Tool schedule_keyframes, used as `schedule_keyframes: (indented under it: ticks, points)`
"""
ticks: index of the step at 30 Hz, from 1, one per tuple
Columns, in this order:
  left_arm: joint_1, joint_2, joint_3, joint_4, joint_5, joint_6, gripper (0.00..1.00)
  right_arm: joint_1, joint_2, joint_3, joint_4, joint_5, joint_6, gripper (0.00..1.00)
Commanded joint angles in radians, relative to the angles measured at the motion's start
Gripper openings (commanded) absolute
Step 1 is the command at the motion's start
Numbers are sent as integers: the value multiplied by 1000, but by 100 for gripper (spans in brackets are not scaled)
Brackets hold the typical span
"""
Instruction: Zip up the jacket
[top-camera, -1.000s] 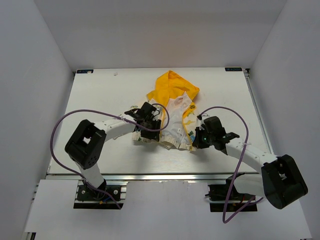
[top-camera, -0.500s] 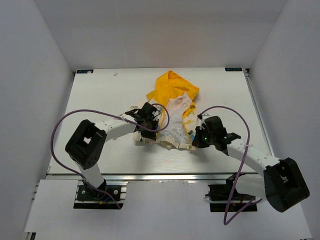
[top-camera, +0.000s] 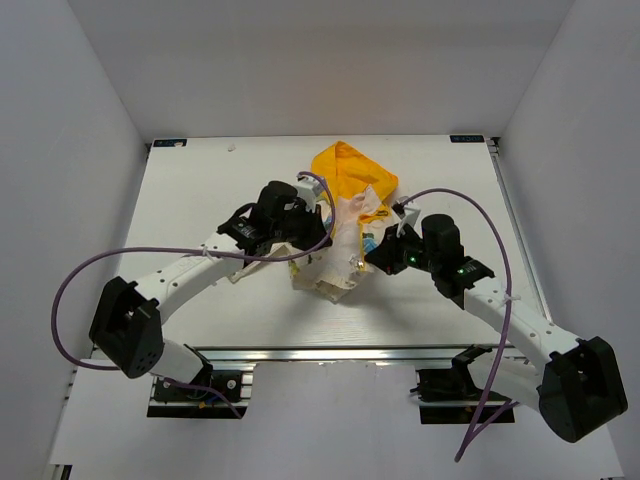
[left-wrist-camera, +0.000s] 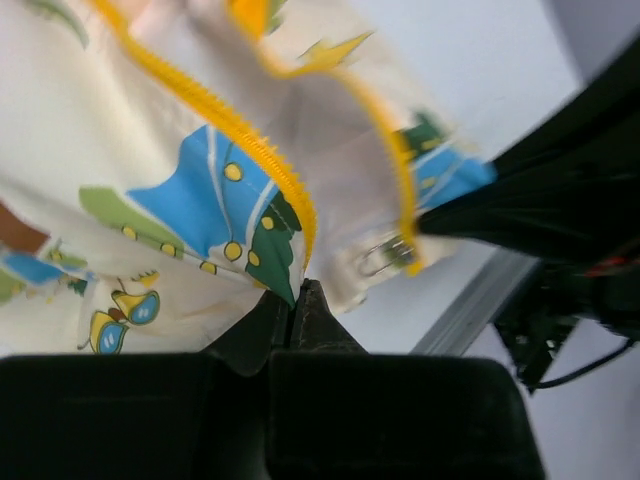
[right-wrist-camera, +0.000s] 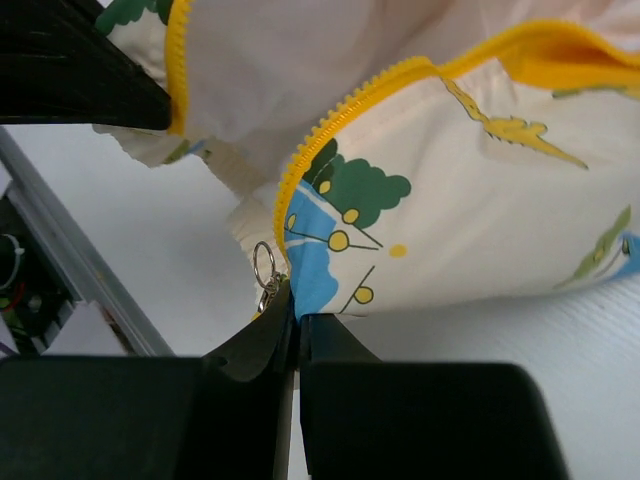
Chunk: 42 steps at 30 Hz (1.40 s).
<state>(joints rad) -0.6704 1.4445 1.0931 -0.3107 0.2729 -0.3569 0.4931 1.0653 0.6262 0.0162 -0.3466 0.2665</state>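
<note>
I see the surface (top-camera: 190, 190) lying bare to either side of the jacket (top-camera: 350, 175), whose yellow hood sits near the far edge. Since a second ago both arms have swung inward, bunching the lower front. My left fingers (left-wrist-camera: 322, 322) are clamped on one zipper edge. My right fingers (right-wrist-camera: 330, 335) pinch the other, beside the ring pull (right-wrist-camera: 265, 262).

Jacket (top-camera: 345, 180) lies between left gripper (left-wrist-camera: 297, 292) and right gripper (right-wrist-camera: 296, 300).

The jacket (top-camera: 335, 270) is cream with blue, green and yellow cartoon prints, a yellow hood (top-camera: 345, 172) and zipper trim (left-wrist-camera: 215, 113).
</note>
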Motion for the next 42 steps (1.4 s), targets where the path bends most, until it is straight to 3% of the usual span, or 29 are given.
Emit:
schedule_keyframes:
  ticks: [1,5,9,16,24,31,38,42]
  points:
    - [-6,-62,5,212,164,9,0,-4,-11,35,180,-106,-10,0]
    - [-6,-24,40,217,167,24,0,-4,-42,-22,437,-184,25,0]
    - [-5,34,63,194,186,35,0,-4,-42,-20,513,-226,20,0]
    - [-6,39,54,260,298,16,0,-4,88,59,401,-10,42,0]
    - [-6,13,24,265,311,4,0,-2,199,153,404,80,25,0]
    - [-6,30,17,246,324,4,0,-4,92,28,602,-14,69,0]
    - [-5,-45,17,211,215,42,0,-5,-109,-81,568,80,56,0]
    - [-6,-98,4,283,184,41,0,-4,-175,-117,515,100,56,0]
